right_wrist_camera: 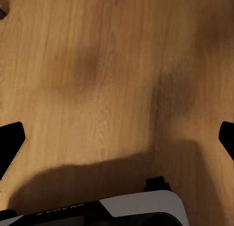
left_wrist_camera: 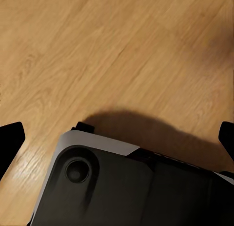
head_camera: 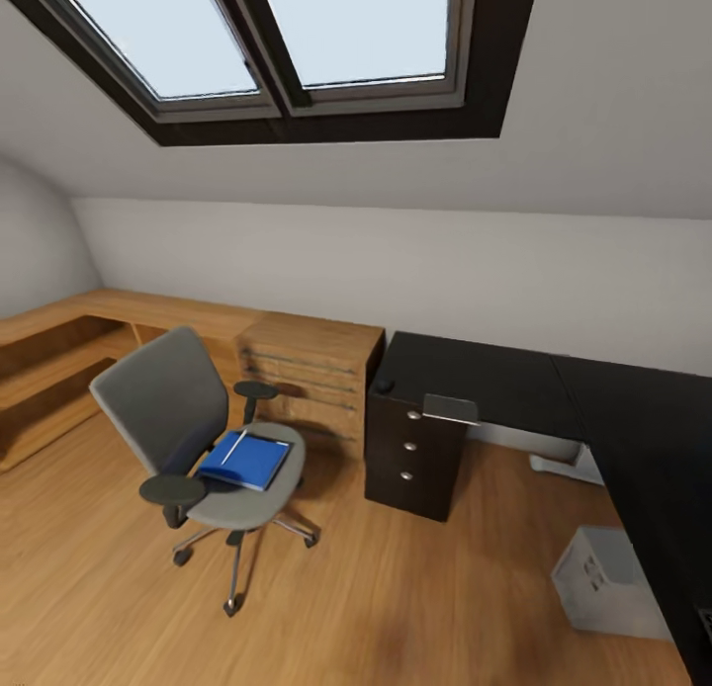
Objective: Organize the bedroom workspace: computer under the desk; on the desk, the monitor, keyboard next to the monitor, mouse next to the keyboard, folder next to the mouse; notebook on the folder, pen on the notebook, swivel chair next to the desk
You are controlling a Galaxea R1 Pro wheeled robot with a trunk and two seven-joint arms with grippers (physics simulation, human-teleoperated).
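Folder (head_camera: 247, 460) is laid on swivel chair (head_camera: 198, 439), pen (head_camera: 234, 448) across it | computer (head_camera: 608, 582) is stood under desk (head_camera: 514, 380) | left gripper (left_wrist_camera: 117, 133) and right gripper (right_wrist_camera: 117, 133) are spread wide, nothing held

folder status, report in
Both tools open, empty, over bare floor. Folder on chair seat, pen on it. Desk beyond, path open.

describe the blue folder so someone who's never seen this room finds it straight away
Under the dark-framed skylight, find the grey upholstered swivel chair standing on the light wooden floor, in front of the low wooden shelving. The flat bright blue folder lies on its seat, the only blue thing there, with a thin pale pen across it.
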